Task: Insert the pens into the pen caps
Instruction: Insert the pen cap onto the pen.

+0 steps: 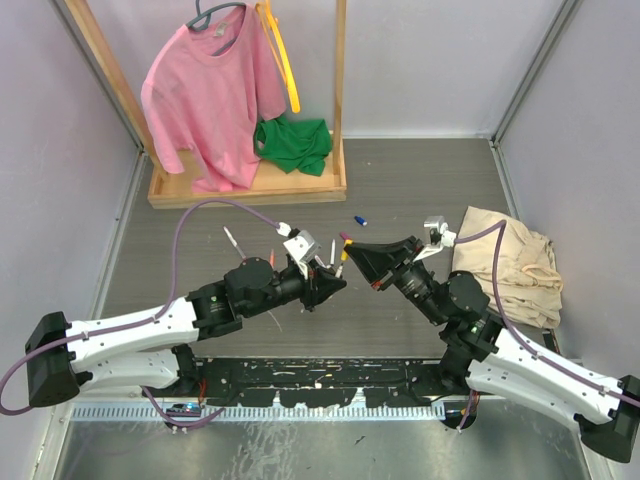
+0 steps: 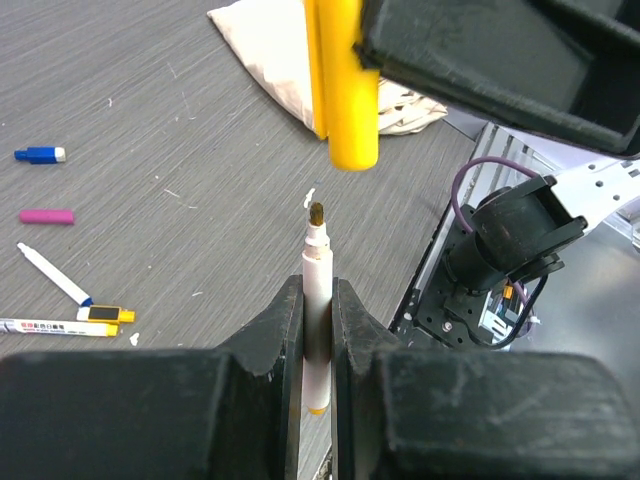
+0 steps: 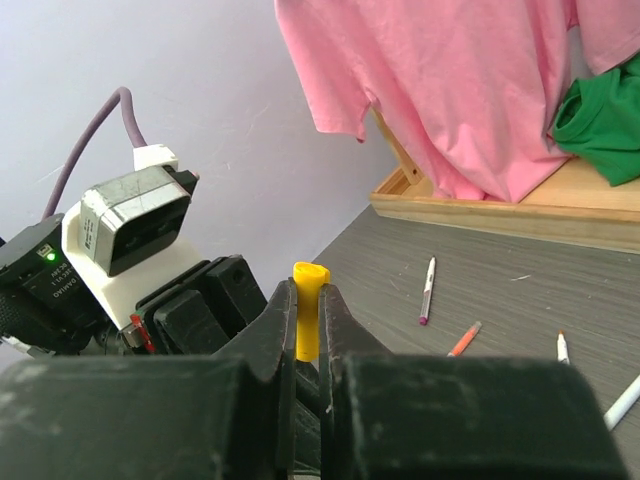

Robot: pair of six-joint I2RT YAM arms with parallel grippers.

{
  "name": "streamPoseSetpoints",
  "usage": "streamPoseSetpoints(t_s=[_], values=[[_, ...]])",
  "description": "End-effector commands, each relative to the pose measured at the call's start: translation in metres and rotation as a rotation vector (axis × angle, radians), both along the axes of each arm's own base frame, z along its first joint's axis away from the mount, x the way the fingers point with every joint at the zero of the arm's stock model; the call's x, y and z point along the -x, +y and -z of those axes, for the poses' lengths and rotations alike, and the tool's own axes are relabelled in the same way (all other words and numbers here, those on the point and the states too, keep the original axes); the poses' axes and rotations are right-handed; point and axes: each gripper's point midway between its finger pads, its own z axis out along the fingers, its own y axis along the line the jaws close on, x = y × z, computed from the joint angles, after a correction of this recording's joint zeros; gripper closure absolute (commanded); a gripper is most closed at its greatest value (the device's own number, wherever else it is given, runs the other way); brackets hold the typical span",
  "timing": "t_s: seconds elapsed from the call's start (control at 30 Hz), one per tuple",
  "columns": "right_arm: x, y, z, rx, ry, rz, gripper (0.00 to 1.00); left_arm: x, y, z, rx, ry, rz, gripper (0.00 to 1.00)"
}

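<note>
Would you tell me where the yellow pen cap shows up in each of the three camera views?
Top external: yellow pen cap at centre, between the two arms' tips.
Left wrist: top centre, hanging just above the tip of the pen.
Right wrist: lower centre, clamped in the jaws of the right gripper.
Shared landmark: the left gripper, facing the cap in every view.

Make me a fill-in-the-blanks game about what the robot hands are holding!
1. The right gripper holds a cap coloured ___.
2. The left gripper holds a pen whose barrel is ___.
3. The hanging shirt is ___.
Missing words: yellow; white; pink.
</note>
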Motion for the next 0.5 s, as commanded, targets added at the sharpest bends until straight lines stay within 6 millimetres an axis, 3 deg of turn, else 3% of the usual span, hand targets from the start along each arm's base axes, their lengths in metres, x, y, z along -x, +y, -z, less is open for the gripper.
streamPoseSetpoints(t_s=[0.0, 0.47], values=[[0.004, 0.002, -0.017, -0.076, -0.030, -0.028, 1.00, 0.000, -0.002, -0.024, 0.082, -0.051, 0.007, 1.00], [-0.004, -0.002, -0.002, -0.072, 0.039, 0.017, 1.00, 0.000, 0.000, -0.025, 0.095, -0.054, 0.001, 1.00]])
